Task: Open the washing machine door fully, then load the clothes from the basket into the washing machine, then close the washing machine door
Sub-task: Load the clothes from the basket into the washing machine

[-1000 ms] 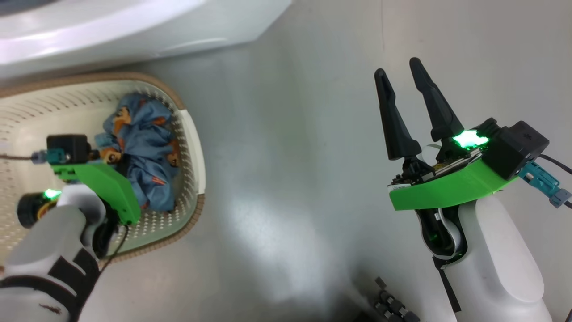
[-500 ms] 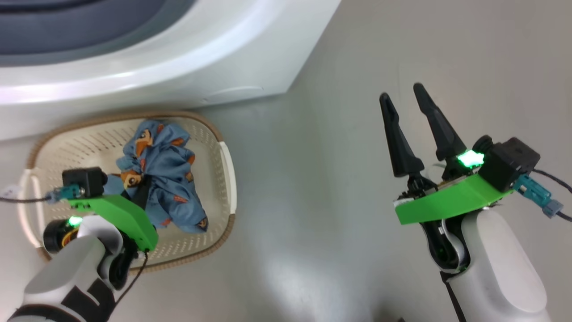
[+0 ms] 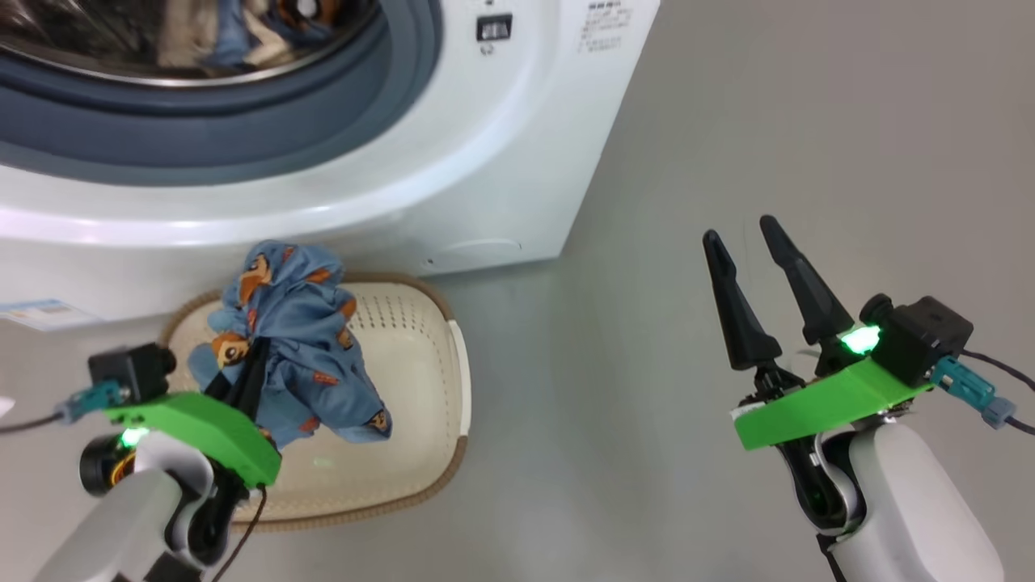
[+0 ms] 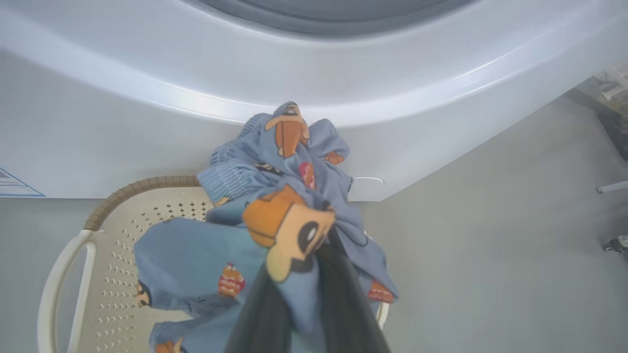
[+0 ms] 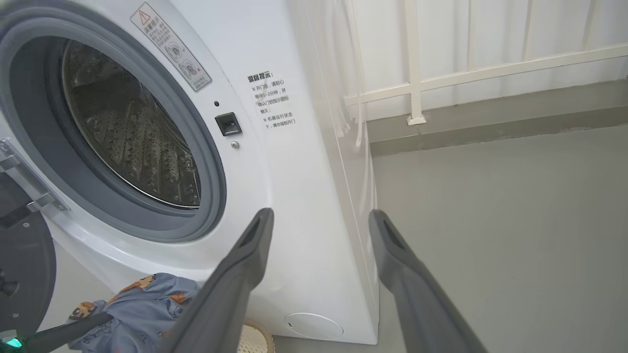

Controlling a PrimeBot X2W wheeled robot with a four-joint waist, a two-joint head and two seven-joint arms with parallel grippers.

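In the head view, the left gripper (image 3: 255, 364) is clenching a blue printed garment (image 3: 307, 331) and holding it up above the basket (image 3: 459, 380). The basket is sitting on the floor against the near face of the washing machine (image 3: 501, 162). The right gripper (image 3: 739, 228) is hanging spread and empty at the right, well apart from both. Blue and cream shapes are showing in the drum (image 3: 202, 48) at the far edge, but the frame is cutting them off. Whether they are loaded clothes or reflections is hard to tell.

In the left wrist view, the garment is bunching around the dark fingers (image 4: 343, 304) and hiding their tips. It is also covering much of the basket's floor.

In the right wrist view, the washing machine door (image 5: 22, 264) is standing open at the left, with only its edge in frame, so how fully it is open is unclear. Judging by this, the opening is done and the loading is under way. The garment is not yet in the drum, and the closing is left.
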